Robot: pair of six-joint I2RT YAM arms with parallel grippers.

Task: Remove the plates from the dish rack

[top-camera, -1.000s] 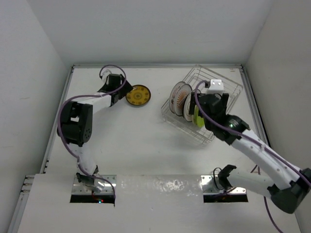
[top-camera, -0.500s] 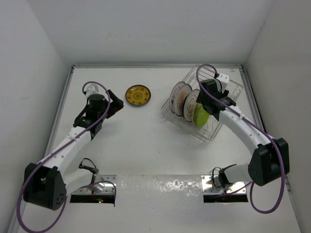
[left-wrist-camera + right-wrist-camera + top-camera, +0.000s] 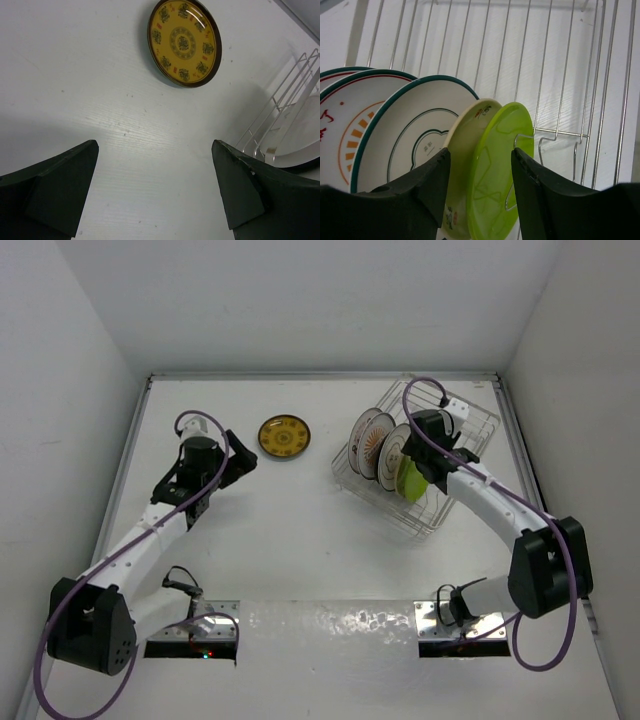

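Note:
The wire dish rack stands at the back right and holds several upright plates: white ones with orange-red pattern, a cream one and a lime green one. My right gripper is closing, its jaws either side of the cream and lime green plates' top edges. A yellow patterned plate lies flat on the table. My left gripper is open and empty, just left of and nearer than that plate.
The white table is walled on the left, back and right. The rack's corner and a white plate's rim show at the right edge of the left wrist view.
My left arm has drawn back from the yellow plate, leaving it flat on the table. My right gripper has moved down over the rack onto the lime green plate's edge.

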